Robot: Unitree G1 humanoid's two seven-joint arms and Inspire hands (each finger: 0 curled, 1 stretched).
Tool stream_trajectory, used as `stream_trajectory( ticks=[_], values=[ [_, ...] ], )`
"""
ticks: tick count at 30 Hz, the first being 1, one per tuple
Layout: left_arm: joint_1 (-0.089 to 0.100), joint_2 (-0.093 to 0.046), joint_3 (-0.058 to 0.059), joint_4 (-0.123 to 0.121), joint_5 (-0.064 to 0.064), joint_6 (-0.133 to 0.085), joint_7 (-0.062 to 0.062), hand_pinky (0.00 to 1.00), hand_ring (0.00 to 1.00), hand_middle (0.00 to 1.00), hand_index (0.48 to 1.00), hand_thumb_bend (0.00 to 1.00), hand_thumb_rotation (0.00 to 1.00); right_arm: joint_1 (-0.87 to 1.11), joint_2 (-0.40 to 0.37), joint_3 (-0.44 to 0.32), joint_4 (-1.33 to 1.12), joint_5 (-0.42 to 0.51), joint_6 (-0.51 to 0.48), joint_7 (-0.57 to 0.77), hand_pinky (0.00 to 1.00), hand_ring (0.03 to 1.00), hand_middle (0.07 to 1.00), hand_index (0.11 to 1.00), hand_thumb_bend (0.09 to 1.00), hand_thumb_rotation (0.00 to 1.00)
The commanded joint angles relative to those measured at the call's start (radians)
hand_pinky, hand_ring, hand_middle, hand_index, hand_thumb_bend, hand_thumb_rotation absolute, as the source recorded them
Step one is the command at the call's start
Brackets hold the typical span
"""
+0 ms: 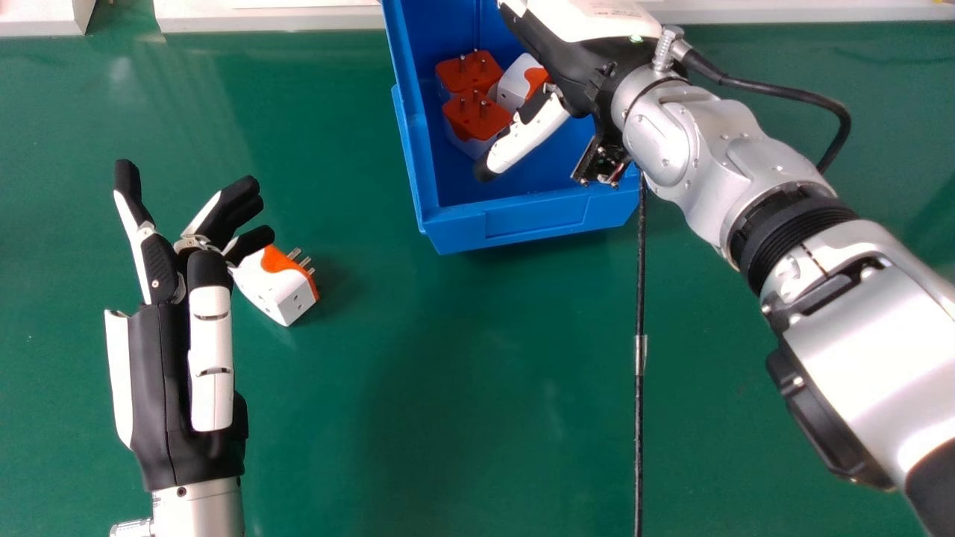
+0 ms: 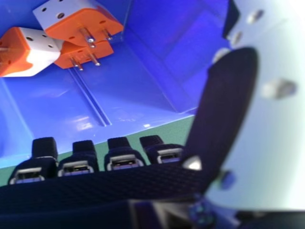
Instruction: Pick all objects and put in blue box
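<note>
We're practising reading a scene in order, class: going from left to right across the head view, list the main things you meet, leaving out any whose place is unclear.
Left hand → loose plug → blue box → right forearm

left hand (image 1: 160,373) loosely spread, right hand (image 1: 571,67) uncurled

One smooth green work surface (image 1: 462,418), faintly glossy, with pale streaks of reflected light toward the head view's upper left and a broad soft shadow at lower middle; along its far edge, white low edging (image 1: 268,19), a green gap dividing it near the left.
</note>
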Motion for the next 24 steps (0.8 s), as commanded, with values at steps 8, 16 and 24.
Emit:
stream_trajectory(
  ticks=[8,16,24],
  values=[
    [0.004,-0.001,0.002,-0.025,0.017,-0.018,0.015,0.75,0.82,0.81,0.781,0.48,0.88,-0.022,-0.042,-0.092,-0.057,0.088,-0.176,-0.134,0.57,0.679,0.738,0.773,0.962,0.23],
    [-0.004,0.003,0.027,-0.030,0.036,-0.018,0.050,0.76,0.82,0.82,0.781,0.48,0.88,0.132,-0.118,-0.146,-0.155,0.143,-0.378,-0.168,0.63,0.727,0.778,0.793,0.943,0.24],
    [-0.006,0.007,0.027,-0.028,0.038,-0.023,0.057,0.76,0.82,0.82,0.779,0.48,0.89,0.280,-0.163,-0.164,-0.262,0.199,-0.513,-0.170,0.64,0.756,0.801,0.809,0.959,0.26]
  ],
)
